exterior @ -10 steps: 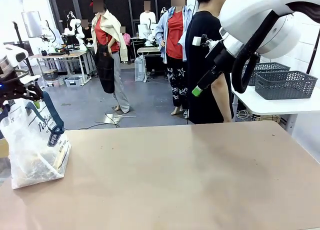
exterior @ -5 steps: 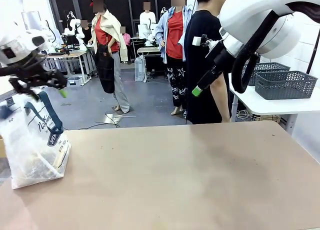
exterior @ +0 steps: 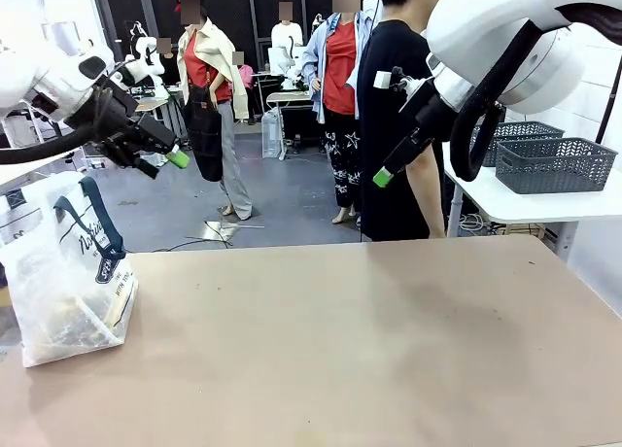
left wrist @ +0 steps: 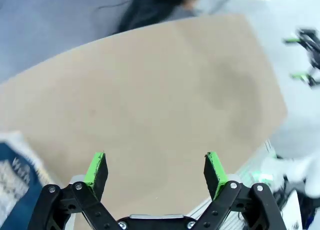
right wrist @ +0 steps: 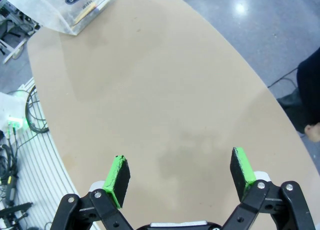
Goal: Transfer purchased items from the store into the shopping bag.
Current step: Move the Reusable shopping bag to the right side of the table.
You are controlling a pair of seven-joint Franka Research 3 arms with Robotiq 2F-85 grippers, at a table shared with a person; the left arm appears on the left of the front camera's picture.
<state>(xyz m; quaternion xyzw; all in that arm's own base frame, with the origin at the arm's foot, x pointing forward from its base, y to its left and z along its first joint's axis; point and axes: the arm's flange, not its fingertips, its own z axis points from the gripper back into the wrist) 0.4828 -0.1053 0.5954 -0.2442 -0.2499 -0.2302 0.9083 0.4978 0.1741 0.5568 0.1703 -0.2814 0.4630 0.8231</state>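
Left wrist view had the left gripper [left wrist: 156,170] with fingers [left wrist: 96,168] spread wide, nothing between them, looking down at bare counter [left wrist: 165,90]. Blue-and-white print of the shopping bag [left wrist: 15,175] sat at the lower left edge of that view. Right wrist view: right gripper [right wrist: 181,175] likewise spread wide and empty, high over the counter, with the bag's base at the far top-left corner.

Front view: over the last second the left gripper [exterior: 160,154] came up from right at the bag's mouth and handles, rising and swinging out toward the middle; it now hung above and beside the shopping bag [exterior: 66,272], apart from it. The bag stood at the counter's near left edge, handles up, with something pale and yellowish inside at the bottom. It didn't shift as the arm left. Right gripper [exterior: 385,175] hadn't moved, parked high in front of the person in black at the far side.

Read: looks like a drop-off or handle release just finished. No loose item on the counter to fetch next, so likely waiting on the person or done.
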